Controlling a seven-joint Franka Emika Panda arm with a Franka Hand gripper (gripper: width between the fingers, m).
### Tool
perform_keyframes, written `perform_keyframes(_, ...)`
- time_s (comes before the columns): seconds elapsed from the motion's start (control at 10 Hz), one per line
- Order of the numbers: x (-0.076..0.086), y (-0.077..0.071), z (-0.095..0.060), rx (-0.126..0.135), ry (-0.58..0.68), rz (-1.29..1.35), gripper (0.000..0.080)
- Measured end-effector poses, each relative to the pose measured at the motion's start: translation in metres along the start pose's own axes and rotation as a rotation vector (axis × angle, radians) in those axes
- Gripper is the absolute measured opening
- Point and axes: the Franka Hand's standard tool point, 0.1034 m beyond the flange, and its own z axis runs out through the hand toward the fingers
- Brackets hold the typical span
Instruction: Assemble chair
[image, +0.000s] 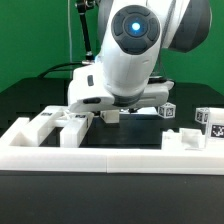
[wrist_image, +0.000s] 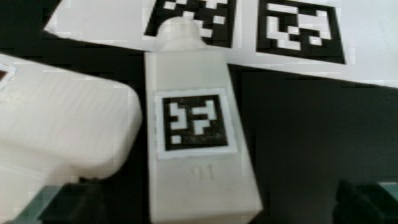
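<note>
White matte plastic, one item: chair leg (wrist_image: 192, 125), a long square-sided bar lying flat on the black tabletop (wrist_image: 329, 120). It carries one square black-and-white tag on its upper face near mid-length and a small rounded peg at the end nearest the marker board (wrist_image: 244, 28).

Position: directly beneath the tool (wrist_image: 214, 203), roughly centred between its two dark fingers (wrist_image: 368, 198). The fingers stand on either side of the bar, near the end away from the peg.

Tool state: released, jaws spread wide, nothing held. No contact with the bar is visible.

Adjacent item: a larger white blocky chair part (wrist_image: 63, 125), just beside the leg along one long edge (whether the two touch cannot be told from the wrist view).

Exterior view: further white parts (image: 60, 125) lie toward that view's left and tagged cubes (image: 168, 111) toward its right. The border rail (image: 100, 158) runs across the front. The leg itself is partly hidden there behind the arm.

Hazards, as judged:
- The finger on the neighbour's side has little room. On descending, it could land on or shove the blocky chair part.
- The bar lies slightly askew to the jaws, so closing could swivel it rather than seat it.
- A hold taken near one end of smooth plastic may let the long end droop or slip on lifting.
- A displaced leg could cover the marker board's tags.
</note>
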Motion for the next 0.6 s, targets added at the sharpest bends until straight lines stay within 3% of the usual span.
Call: perform_keyframes(0.6, -0.0012, 0.0044, 0.0121, 0.001, 0.007, 0.032, 0.0649)
